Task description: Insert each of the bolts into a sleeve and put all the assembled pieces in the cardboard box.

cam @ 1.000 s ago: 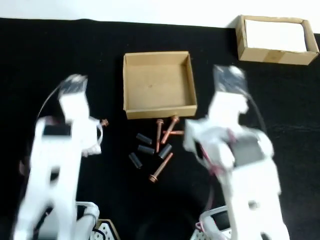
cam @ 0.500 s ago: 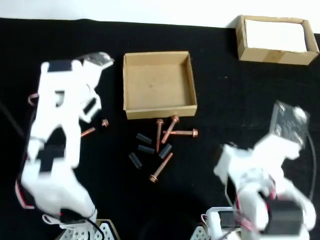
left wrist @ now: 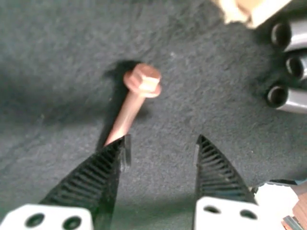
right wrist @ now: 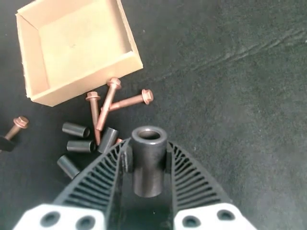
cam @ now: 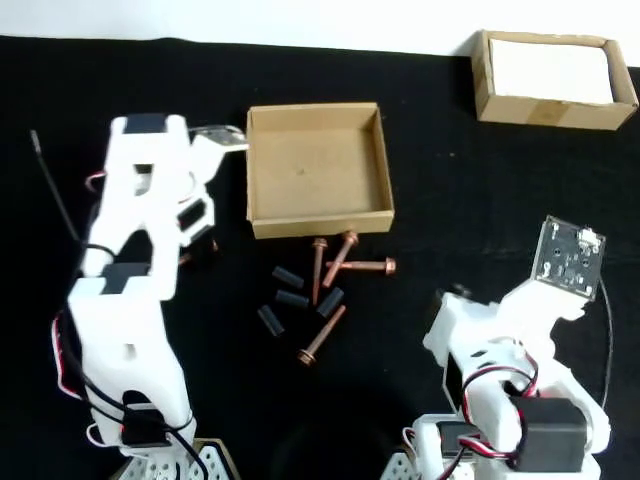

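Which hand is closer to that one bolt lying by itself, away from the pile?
Left. The left hand hangs open right over the lone bolt, one fingertip by its shank. The right hand is far off beyond the pile, shut on a sleeve.

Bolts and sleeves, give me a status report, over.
Left claw open over a lone bolt. Right claw shut on an upright sleeve. Four bolts, four sleeves loose beside the cardboard box; nothing blocking.

Left gripper (left wrist: 163,141) spread wide over the black mat (left wrist: 57,48) — copper bolt (left wrist: 135,98) lies flat, shaft end running under one jaw. Three dark sleeves (left wrist: 293,65) nearby — cardboard box (left wrist: 247,8) corner beside them.
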### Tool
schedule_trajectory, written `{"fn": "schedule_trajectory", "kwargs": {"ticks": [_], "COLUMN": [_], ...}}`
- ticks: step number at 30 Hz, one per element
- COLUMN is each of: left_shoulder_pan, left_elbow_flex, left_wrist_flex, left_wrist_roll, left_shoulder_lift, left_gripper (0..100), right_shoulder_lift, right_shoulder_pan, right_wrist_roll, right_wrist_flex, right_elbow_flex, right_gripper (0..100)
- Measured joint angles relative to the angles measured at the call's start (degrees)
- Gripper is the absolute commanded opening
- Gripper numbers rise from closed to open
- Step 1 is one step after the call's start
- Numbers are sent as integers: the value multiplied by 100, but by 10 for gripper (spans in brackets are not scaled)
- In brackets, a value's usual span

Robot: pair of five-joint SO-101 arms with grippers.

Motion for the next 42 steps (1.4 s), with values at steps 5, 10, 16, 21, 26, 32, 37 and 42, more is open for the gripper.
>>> {"fn": "schedule_trajectory", "kwargs": {"ticks": [5, 10, 16, 21, 26, 32, 37, 42], "left_shoulder_pan": [141, 88, -62, -114, -105, -105, -123, 316], "left_elbow_flex": [0, -132, -1011, -1873, -2418, -2418, -1873, -360], "left_wrist_flex": [-9, -571, -422, -18, 396, 457, 422, 422], "left_wrist_roll": [-26, -35, -35, -35, -26, -26, -35, 123], "left_shoulder_lift": [0, 475, 1354, 2040, 2347, 2004, 642, -1741], "left_gripper": [217, 217, 201, 10, 8, 8, 8, 8], "right_shoulder_lift": [0, 0, 0, 0, 0, 0, -9, -9], "right_shoulder_pan": [0, 0, 0, 0, 0, 0, -88, -624], "right_wrist_roll": [0, 0, 0, 0, 0, 0, 0, 0], "right_wrist_flex": [0, 0, -26, -211, -246, -167, -132, -308], "right_elbow_flex": [0, 0, 0, 0, 0, 88, 325, 308], "right_gripper": [8, 8, 8, 8, 8, 8, 8, 8]}}
